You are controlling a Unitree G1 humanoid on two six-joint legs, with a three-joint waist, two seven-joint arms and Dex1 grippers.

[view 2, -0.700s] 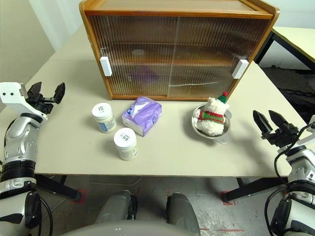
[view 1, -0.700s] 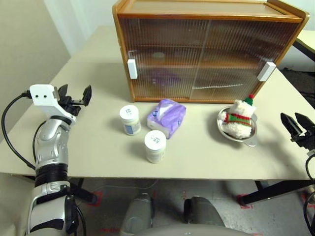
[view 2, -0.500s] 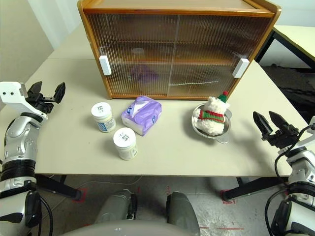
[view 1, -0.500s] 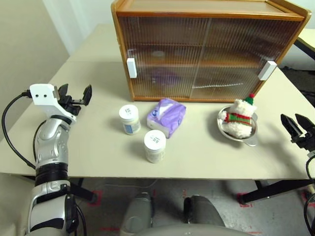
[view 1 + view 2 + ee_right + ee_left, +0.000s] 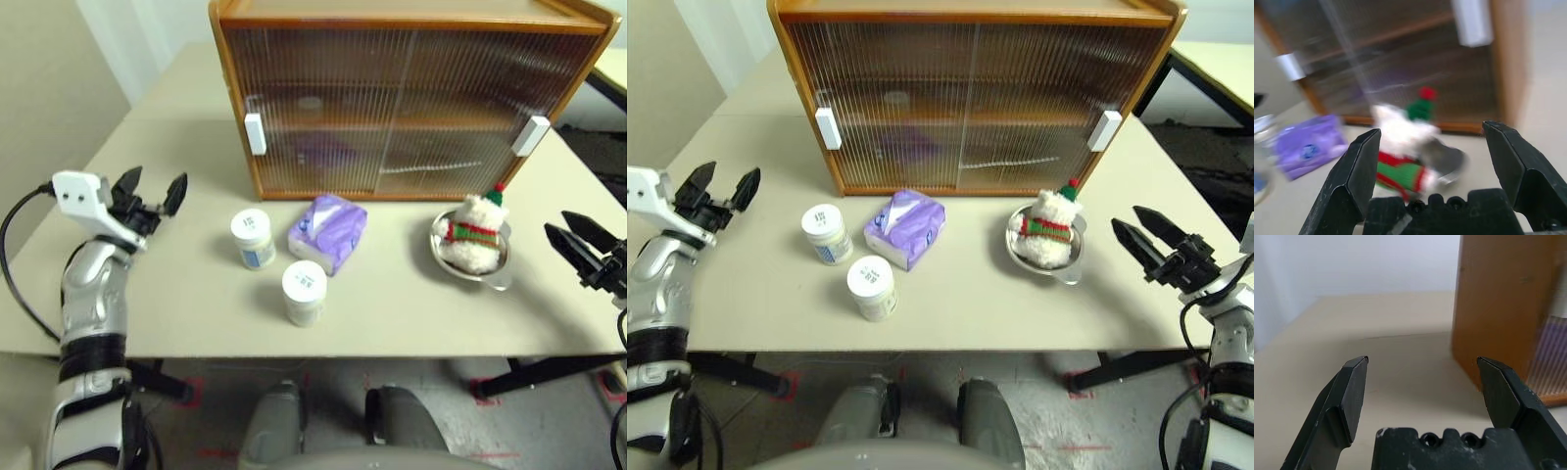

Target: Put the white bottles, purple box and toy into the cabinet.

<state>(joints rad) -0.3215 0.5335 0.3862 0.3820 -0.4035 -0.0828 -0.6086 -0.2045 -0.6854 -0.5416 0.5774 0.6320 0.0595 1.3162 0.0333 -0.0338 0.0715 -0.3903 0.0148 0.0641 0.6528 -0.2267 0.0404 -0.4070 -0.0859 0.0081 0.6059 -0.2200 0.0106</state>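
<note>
1. My left gripper (image 5: pixel 151 189) hovers over the table (image 5: pixel 196 294) with its jaws spread wide and nothing between them.
2. My right gripper (image 5: pixel 1148 233) hangs at the table's far right edge, jaws equally wide and empty.
3. The cabinet (image 5: pixel 411 98) stands at the back of the table, ahead of both sets of jaws, both ribbed doors shut, a white handle (image 5: pixel 255 134) at each outer edge.
4. Through my left wrist view the cabinet's brown side panel (image 5: pixel 1498 308) rises just past my right-hand finger (image 5: pixel 1501 391); bare tabletop lies between the fingers.
5. Two bottles stand to the right of my left jaws, well apart from them: one bottle (image 5: pixel 252 238) nearer the cabinet, the other (image 5: pixel 304 292) nearer the table's front edge.
6. The box (image 5: pixel 329 231) lies just to the right of the bottle nearer the cabinet and behind the other, not touching either.
7. The toy (image 5: pixel 1046 228) sits upright in a metal bowl (image 5: pixel 1070 269), to the left of my right jaws and near them, not touching.
8. In my right wrist view the toy (image 5: pixel 1405 147) appears between and beyond my open fingers, the box (image 5: pixel 1308 149) farther off to its side.
</note>
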